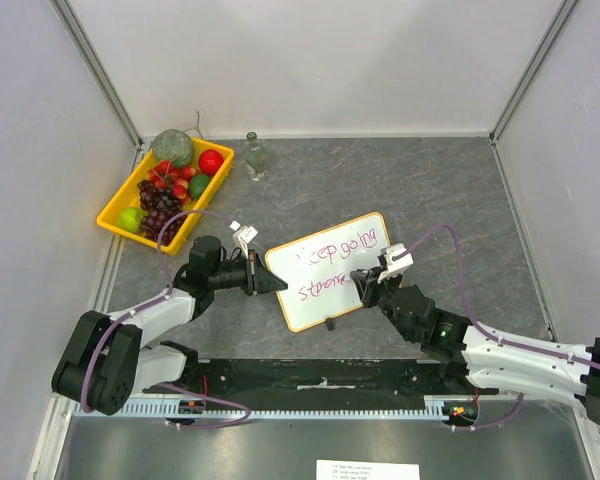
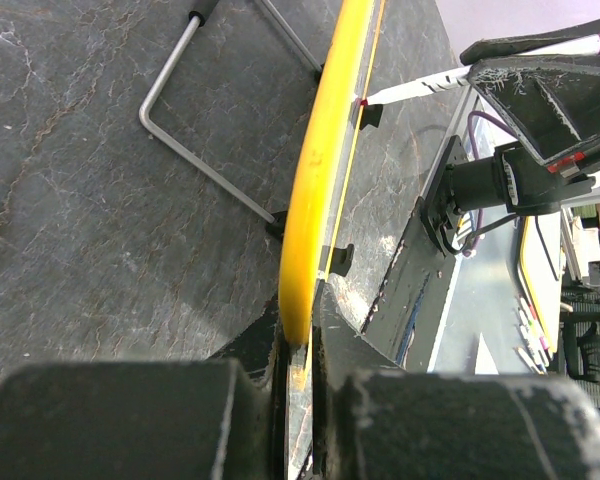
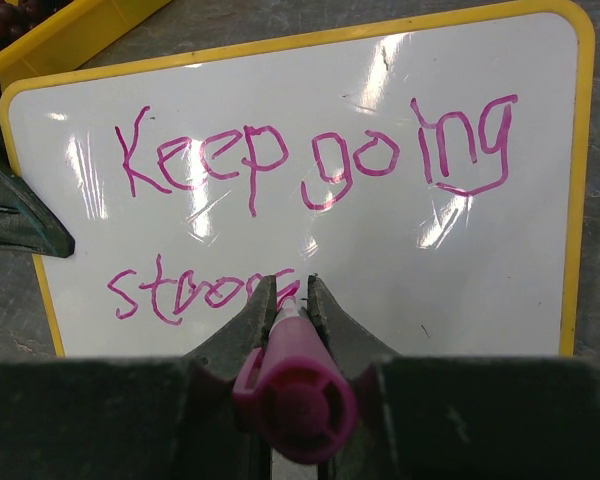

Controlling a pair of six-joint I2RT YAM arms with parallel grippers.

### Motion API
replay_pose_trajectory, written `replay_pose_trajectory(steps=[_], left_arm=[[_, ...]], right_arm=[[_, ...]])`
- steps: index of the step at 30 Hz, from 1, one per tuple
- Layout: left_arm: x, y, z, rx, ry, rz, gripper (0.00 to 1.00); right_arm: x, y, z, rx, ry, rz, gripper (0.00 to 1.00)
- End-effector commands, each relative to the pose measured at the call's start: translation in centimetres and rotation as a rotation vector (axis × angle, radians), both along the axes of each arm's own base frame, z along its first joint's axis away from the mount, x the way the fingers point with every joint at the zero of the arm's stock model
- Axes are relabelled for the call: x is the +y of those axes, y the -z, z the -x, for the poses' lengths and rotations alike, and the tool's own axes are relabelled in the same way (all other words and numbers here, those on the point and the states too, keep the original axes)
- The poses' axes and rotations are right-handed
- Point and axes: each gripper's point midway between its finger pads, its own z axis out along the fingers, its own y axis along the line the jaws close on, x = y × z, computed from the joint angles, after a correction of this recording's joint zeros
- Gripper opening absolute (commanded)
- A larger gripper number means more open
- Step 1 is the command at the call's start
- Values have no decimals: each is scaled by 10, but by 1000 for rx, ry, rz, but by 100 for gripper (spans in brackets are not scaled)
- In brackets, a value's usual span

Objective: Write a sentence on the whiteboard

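"Keep going" and "stro…" on whiteboard (image 3: 460, 260)

1. The left arm (image 1: 145, 318) is reaching in low from the left side, its wrist pointing to the right.
2. The left claw (image 1: 276, 284) is pinching the left edge of the whiteboard (image 1: 330, 272), its jaws pressing tight on the frame.
3. The right arm (image 1: 510, 352) is stretching in from the right, its forearm angling up and left.
4. The right claw (image 3: 285, 292) is gripping a pink pen (image 3: 295, 390), both fingers clamping its barrel.
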Motion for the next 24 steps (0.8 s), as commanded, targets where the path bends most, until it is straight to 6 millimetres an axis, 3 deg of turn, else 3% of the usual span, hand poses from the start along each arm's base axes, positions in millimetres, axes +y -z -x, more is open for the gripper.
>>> replay_pose_trajectory(steps=[1,14,24], left_arm=[[20,14,-32,-88,-152,-102,2],[19,13,-32,-92,-147,-98,2],[19,14,-31,-89,-144,-98,2]], right_arm=[[-6,-1,-4,-6,42,-10,0],[-1,-34,-10,-62,50,-68,0],[4,-33,-14,-63,55,-62,0]])
